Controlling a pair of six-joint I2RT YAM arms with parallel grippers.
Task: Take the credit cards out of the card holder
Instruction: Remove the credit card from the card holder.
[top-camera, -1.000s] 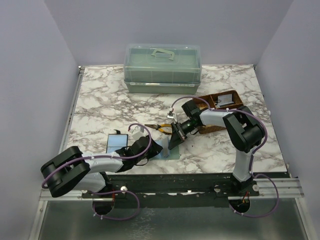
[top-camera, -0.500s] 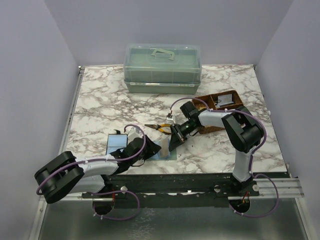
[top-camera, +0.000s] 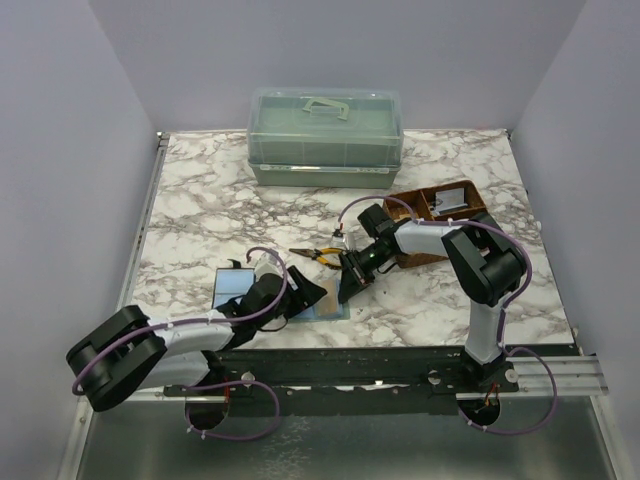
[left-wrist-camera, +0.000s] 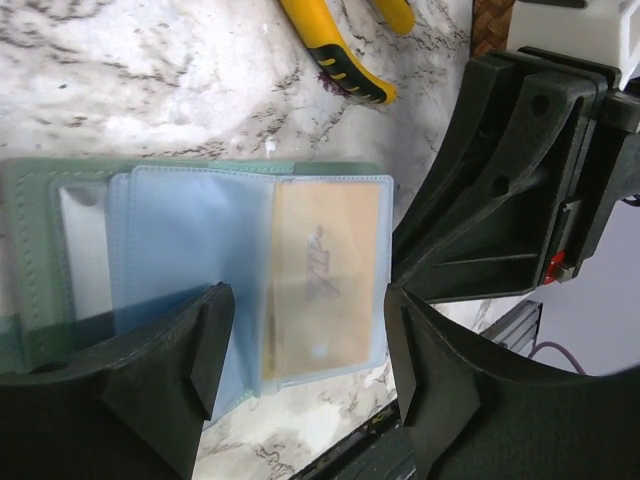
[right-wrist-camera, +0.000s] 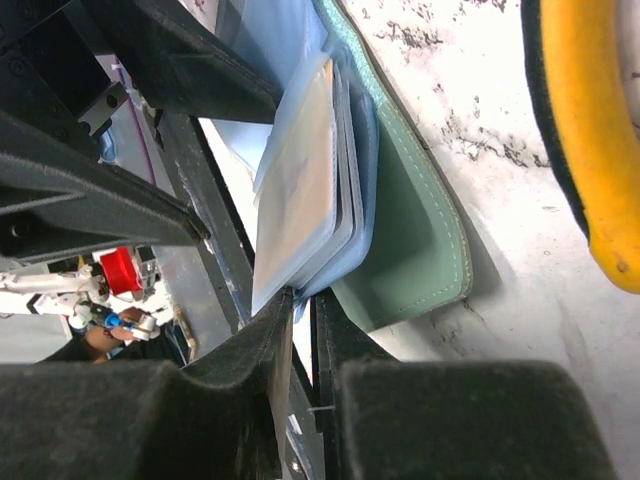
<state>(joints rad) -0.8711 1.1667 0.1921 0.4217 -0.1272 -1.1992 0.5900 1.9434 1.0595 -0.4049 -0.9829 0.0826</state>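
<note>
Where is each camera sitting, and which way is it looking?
Top camera: high behind the robot, looking down on the marble table; left arm and right arm show whole.
Left wrist camera: on the left arm, looking down at the open card holder; left gripper open over it.
Right wrist camera: low, looking along the card holder's edge; right gripper pinches its sleeve.
Both wrist views share the card holder and yellow-handled pliers.

Card holder (top-camera: 333, 308) flat on marble surface (top-camera: 200, 200), near front edge. Left gripper (top-camera: 306, 294) over its left part. Right gripper (top-camera: 347, 287) down at its right end. Yellow-handled pliers (top-camera: 318, 256) just behind it. Bluish flat rectangle (top-camera: 234, 287) to its left, beyond left arm. Brown tray (top-camera: 408, 200) behind-right. Green lidded box (top-camera: 325, 135) well behind.
</note>
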